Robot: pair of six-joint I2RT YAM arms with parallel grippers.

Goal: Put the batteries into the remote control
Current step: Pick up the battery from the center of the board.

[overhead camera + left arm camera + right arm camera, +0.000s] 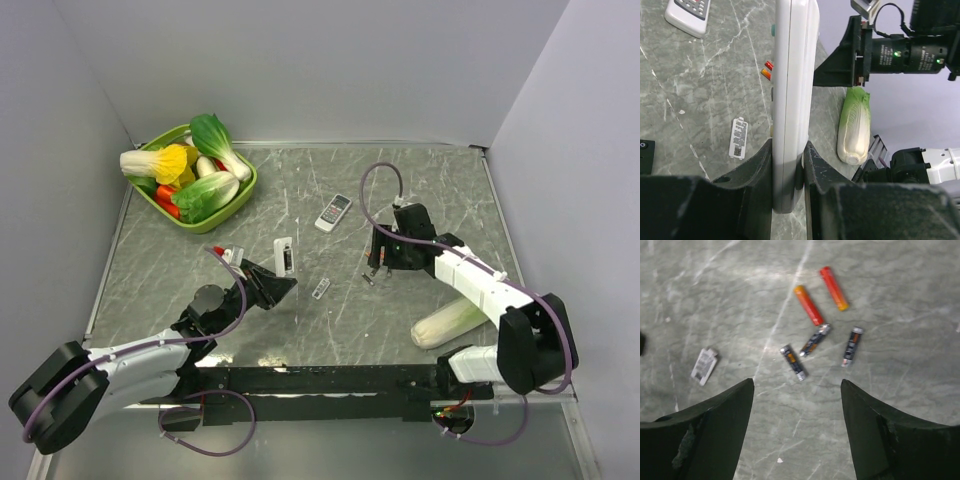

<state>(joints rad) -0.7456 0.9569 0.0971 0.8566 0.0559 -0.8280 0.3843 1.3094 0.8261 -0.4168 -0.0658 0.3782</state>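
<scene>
My left gripper [268, 283] [788, 165] is shut on a white remote control [285, 256] [791, 90], held on edge well above the table. Several batteries lie loose on the table in the right wrist view: two orange-red ones [808, 305] [834, 288] and three dark ones [792, 362] [815, 340] [852, 346]. My right gripper [383, 264] [796, 385] hangs open above them, nothing between its fingers, the nearest dark battery just beyond its tips. From the left wrist view the orange batteries [767, 70] peek out beside the remote.
A second remote [334, 211] [687, 15] lies farther back. A small labelled battery cover [321, 289] [738, 137] [704, 366] lies between the arms. A toy cabbage [450, 322] [855, 125] rests near the right arm's base. A green basket [243, 192] of toy vegetables sits at back left.
</scene>
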